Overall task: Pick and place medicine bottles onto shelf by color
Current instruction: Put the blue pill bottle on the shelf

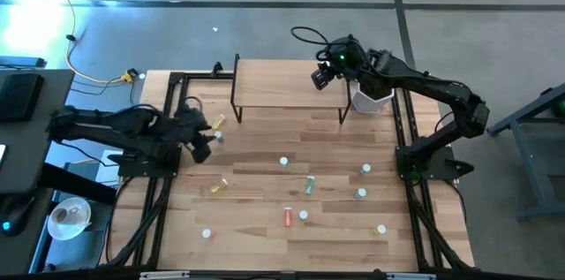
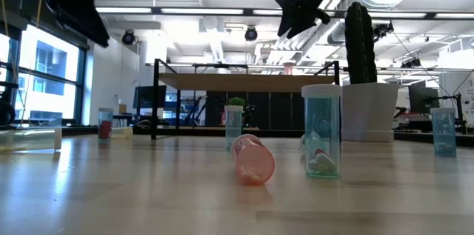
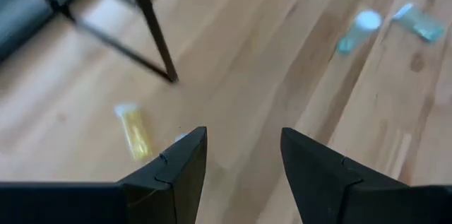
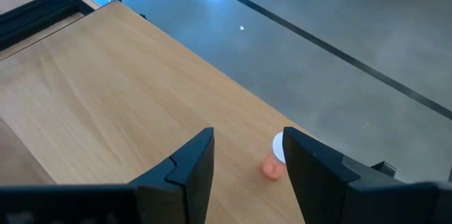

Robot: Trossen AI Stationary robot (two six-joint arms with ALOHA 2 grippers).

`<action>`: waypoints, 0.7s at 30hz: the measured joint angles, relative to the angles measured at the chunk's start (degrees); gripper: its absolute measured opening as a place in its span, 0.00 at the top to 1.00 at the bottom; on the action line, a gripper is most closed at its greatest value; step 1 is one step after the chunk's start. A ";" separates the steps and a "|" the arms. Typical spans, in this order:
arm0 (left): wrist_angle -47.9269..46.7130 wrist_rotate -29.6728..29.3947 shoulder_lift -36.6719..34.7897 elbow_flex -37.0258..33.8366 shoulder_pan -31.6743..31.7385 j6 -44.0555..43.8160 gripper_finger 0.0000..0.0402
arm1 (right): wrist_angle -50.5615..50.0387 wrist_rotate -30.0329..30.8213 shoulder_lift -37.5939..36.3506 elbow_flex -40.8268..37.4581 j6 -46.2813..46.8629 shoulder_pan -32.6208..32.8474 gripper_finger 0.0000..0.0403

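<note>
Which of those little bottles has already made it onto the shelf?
The pink bottle, standing at the shelf board's corner under the right gripper; the others sit on the table.

The shelf (image 1: 287, 81) is a low light-wood board on black legs at the surface's far edge, with one pink bottle (image 4: 272, 167) standing on it. A yellow bottle (image 1: 218, 122) lies near its left legs; a red one (image 1: 288, 217) lies near the front, other bottles scattered around.
</note>
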 joint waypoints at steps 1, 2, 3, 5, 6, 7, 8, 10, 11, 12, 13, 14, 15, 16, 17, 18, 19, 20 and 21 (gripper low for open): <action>0.01 1.15 1.31 0.00 1.15 -1.53 0.57 | 0.00 0.00 0.01 0.00 -0.01 0.00 0.60; -0.03 2.23 2.58 0.00 2.34 -2.69 0.57 | -0.02 0.00 0.01 0.00 0.00 0.00 0.60; -0.03 3.13 3.85 0.00 3.53 -3.44 0.57 | -0.02 -0.02 0.00 0.00 0.00 0.00 0.60; -0.02 4.35 6.26 0.00 5.88 -4.39 0.57 | -0.04 -0.37 -0.01 0.00 0.02 0.04 0.60; 0.00 4.60 7.45 0.00 7.04 -5.06 0.57 | -0.05 -0.53 -0.01 0.00 0.03 0.05 0.60; 0.00 4.60 8.48 0.00 8.18 -5.98 0.57 | -0.06 -0.57 0.01 0.00 0.02 0.12 0.60; 0.00 4.62 9.46 0.00 9.22 -6.93 0.57 | -0.07 -0.70 0.00 0.00 0.01 0.23 0.60; 0.00 5.06 11.27 0.00 11.03 -7.98 0.57 | -0.09 -0.72 0.01 0.00 0.01 0.40 0.60; 0.02 5.55 12.13 0.00 11.82 -8.05 0.57 | -0.11 -0.72 0.01 0.00 0.01 0.44 0.60; 0.01 5.77 12.93 0.00 12.53 -8.06 0.57 | -0.11 -0.72 0.01 0.00 0.01 0.48 0.60; 0.01 5.76 13.71 0.00 13.18 -8.06 0.57 | -0.13 -0.72 0.01 0.00 0.01 0.48 0.60; 0.03 5.75 14.49 0.00 13.79 -8.11 0.57 | -0.13 -0.72 0.01 0.00 0.01 0.48 0.60; 0.02 5.71 15.29 0.02 14.40 -8.20 0.57 | -0.15 -0.72 0.01 0.00 0.01 0.48 0.60; 0.03 5.64 16.08 0.02 14.97 -8.19 0.57 | -0.15 -0.72 0.00 0.00 0.01 0.48 0.60; 0.04 5.57 16.82 0.01 15.49 -8.19 0.57 | -0.15 -0.72 0.01 0.00 0.01 0.48 0.60; 0.04 5.58 17.50 0.01 15.96 -8.19 0.57 | -0.17 -0.72 0.01 0.00 0.01 0.48 0.60; 0.06 5.61 18.20 0.02 16.44 -8.19 0.57 | -0.17 -0.72 0.01 0.00 0.00 0.48 0.60; 0.09 5.75 18.88 0.01 16.81 -8.16 0.57 | -0.17 -0.72 0.01 0.00 -0.01 0.48 0.60; 0.07 5.80 19.54 0.02 17.09 -8.16 0.57 | -0.17 -0.72 0.01 0.00 -0.01 0.48 0.60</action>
